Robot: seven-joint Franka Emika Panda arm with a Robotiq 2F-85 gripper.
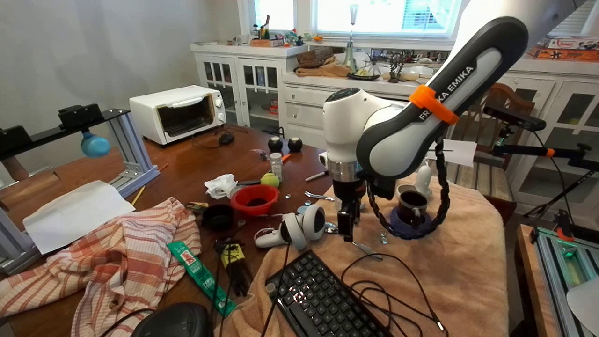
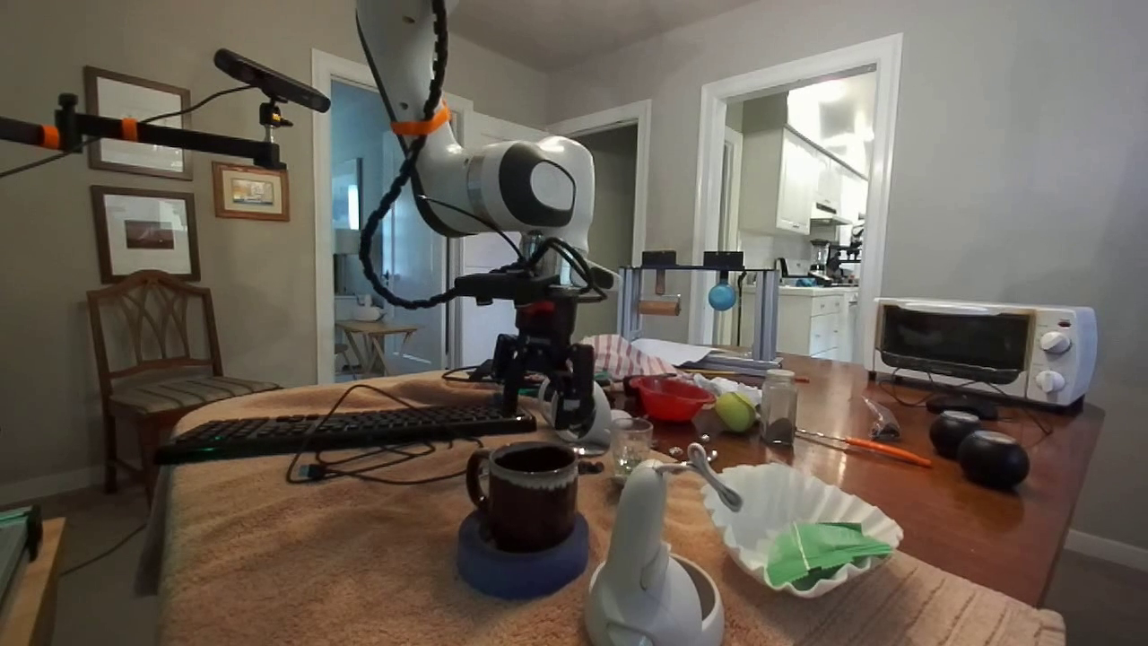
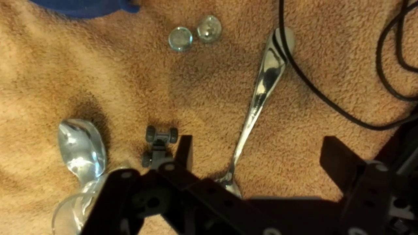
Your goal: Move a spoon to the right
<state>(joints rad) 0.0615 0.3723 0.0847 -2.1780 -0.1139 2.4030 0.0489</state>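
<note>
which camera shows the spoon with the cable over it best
The wrist view: it shows the spoon close, from above, though the end effector partly hides one end. An exterior view shows its handle small, partly blocked; I cannot make it out elsewhere.

Wrist view close above towel

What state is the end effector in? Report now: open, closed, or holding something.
End effector: open, jaws wide apart, holding nothing.
</note>
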